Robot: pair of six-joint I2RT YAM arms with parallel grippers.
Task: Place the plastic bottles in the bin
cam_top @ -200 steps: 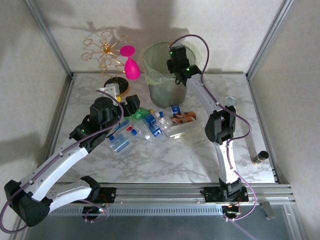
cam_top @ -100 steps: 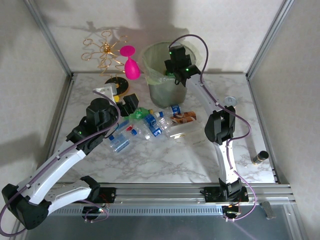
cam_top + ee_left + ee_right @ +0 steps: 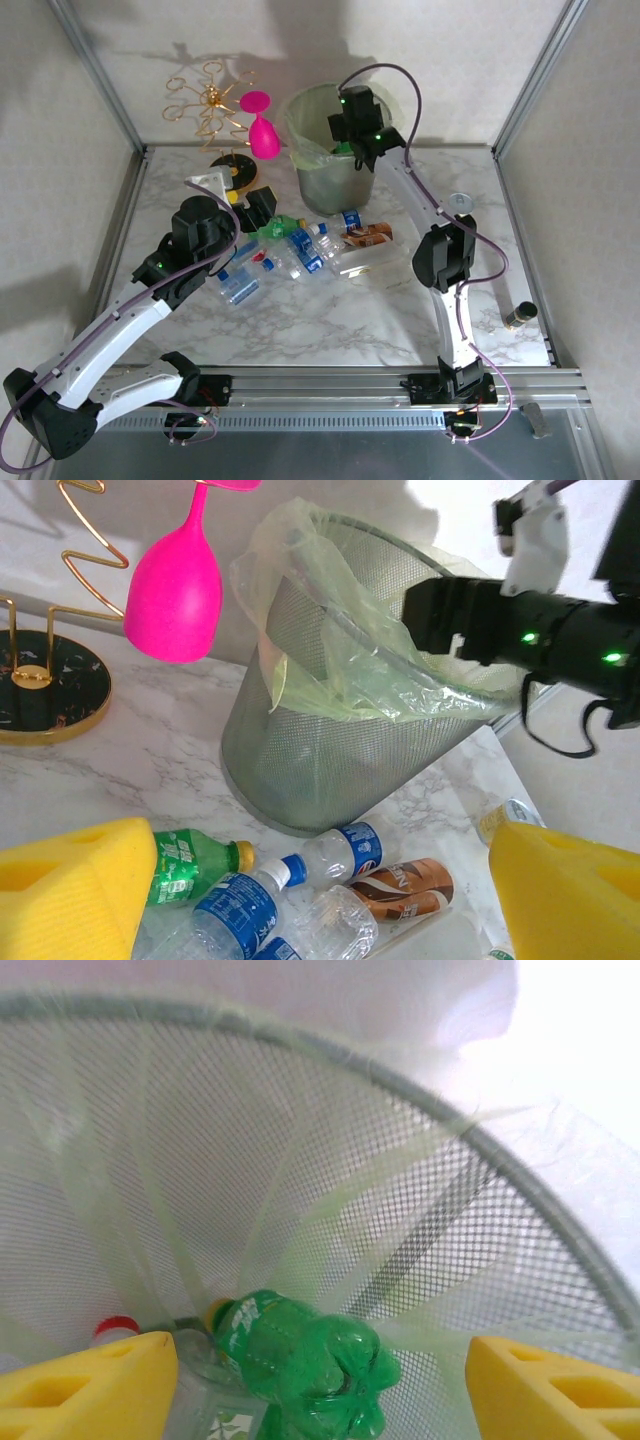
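Overhead, found the right gripper [image 3: 350,145] hanging over the mouth of the mesh bin [image 3: 335,185], at the far centre of the marble table [image 3: 330,330]. Checked its wrist view: yellow fingers [image 3: 90,1390] spread wide, gripping nothing. Saw a crumpled green bottle [image 3: 300,1360] lying loose in the bottom of the bin, below and between the fingers, touching neither. Noted a red-capped bottle [image 3: 117,1328] just beside it, mostly hidden. Logged a pale green liner bag [image 3: 340,670] draped over the bin's rim.

Found the left gripper [image 3: 320,900] likewise open and empty, held high over the loose bottles [image 3: 300,250] heaped on the table just in front of the bin. Picked out among them a second green bottle [image 3: 185,858], a clear blue-labelled bottle [image 3: 235,910] and a brown-labelled bottle [image 3: 400,890], the last near the bin's foot.

Marked a pink goblet [image 3: 170,590], bowl downward, left of the bin beside a gold wire rack [image 3: 210,110]. Spotted a small metal can [image 3: 519,316] at the table's right edge, well apart.
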